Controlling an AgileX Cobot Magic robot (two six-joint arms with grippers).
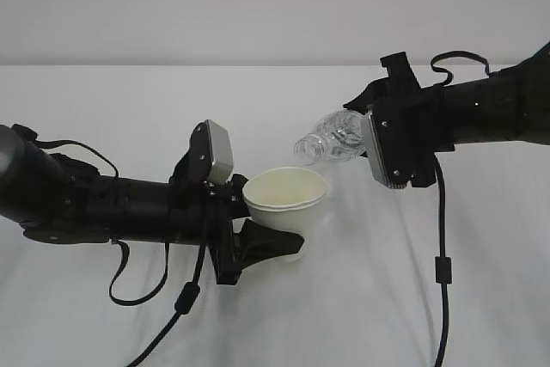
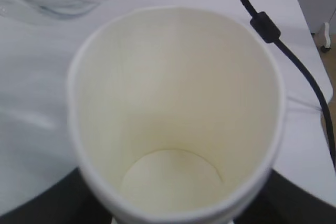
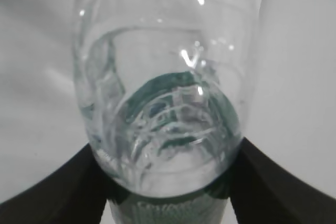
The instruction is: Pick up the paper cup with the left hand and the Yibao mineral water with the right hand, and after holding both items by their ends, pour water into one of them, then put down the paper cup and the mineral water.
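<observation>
The left hand [image 1: 258,242] held the paper cup [image 1: 286,199] by its lower part, its black fingers closed against the cup's base, so the cup sat nearly upright with its open mouth turned up. In the left wrist view the paper cup [image 2: 176,119] filled nearly the whole picture: a white rolled rim pressed slightly oval, cream walls and a round cream bottom that looked dry, with no water visible in it. The dark fingers [image 2: 42,203] showed at the lower corners on either side of the cup. The right hand [image 1: 378,139] gripped the Yibao mineral water [image 1: 331,139] near its rear end and held it lying almost level, its narrow open neck pointing left and a little down, close above and just to the right of the cup's rim but not touching it. In the right wrist view the Yibao mineral water [image 3: 168,87] was seen lengthwise from behind, its clear ribbed body between the two black fingers [image 3: 52,187], with green showing through the plastic; some water appeared to lie low in the body, though how much could not be told. No stream between neck and cup was visible. Both items hung over the white table [image 1: 481,281], and a black cable [image 1: 443,264] drooped from the right arm.
</observation>
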